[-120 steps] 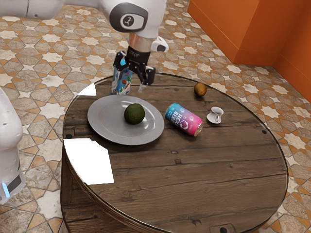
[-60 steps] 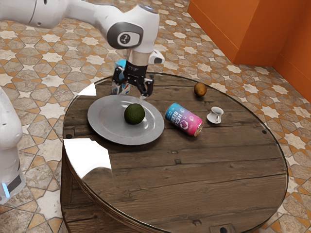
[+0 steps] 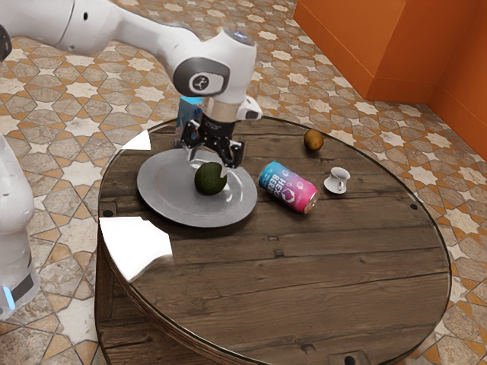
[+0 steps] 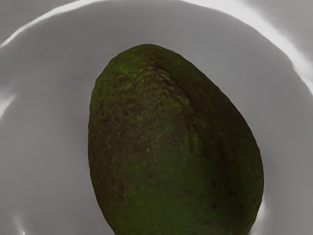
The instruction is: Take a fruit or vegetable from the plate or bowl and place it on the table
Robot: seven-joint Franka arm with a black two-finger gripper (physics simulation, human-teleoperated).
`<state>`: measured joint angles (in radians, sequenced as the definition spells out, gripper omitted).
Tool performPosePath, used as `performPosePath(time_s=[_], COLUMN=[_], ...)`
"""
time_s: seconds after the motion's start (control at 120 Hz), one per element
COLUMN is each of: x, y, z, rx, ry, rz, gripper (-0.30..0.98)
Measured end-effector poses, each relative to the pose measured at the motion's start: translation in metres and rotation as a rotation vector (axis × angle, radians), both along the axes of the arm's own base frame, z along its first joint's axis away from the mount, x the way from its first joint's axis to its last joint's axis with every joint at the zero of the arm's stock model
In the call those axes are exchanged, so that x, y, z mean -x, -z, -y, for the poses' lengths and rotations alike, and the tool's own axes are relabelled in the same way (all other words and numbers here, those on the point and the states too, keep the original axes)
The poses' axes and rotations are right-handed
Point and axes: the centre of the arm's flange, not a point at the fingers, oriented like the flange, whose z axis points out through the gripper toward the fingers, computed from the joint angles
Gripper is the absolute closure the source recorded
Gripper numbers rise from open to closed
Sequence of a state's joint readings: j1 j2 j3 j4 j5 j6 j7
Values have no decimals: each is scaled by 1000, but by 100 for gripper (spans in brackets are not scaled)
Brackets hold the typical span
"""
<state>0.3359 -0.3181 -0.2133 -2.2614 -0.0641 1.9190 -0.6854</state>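
My gripper (image 3: 207, 166) is low over the grey plate (image 3: 161, 199), open, with its fingers apart above and around the upper part of the dark green avocado (image 3: 209, 181). One finger comes down at the avocado's side toward the exterior view's right; contact cannot be made out. The avocado lies on the plate, a little off its middle. In the wrist view the avocado (image 4: 171, 147) is large and close under my hand, with the grey plate (image 4: 44, 98) around it.
A pink and blue can (image 3: 288, 187) lies on its side beside the plate, with a small white cup and saucer (image 3: 337, 181) past it. A brown round fruit (image 3: 313, 140) is near the wooden table's (image 3: 304, 281) far edge. A blue carton (image 3: 186, 118) stands behind the plate.
My hand has come down and moved from beyond the plate, near the carton, to just over the avocado. The avocado and the other things have stayed where they were.
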Motion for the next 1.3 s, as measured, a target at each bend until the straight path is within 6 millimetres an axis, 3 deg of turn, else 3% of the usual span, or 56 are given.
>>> performPosePath(time_s=[0.775, 1.3], x=[-24, -34], y=[48, 56], z=[-7, -9], rx=[28, 25], ry=[29, 51], rz=[-53, -55], gripper=[0, 0])
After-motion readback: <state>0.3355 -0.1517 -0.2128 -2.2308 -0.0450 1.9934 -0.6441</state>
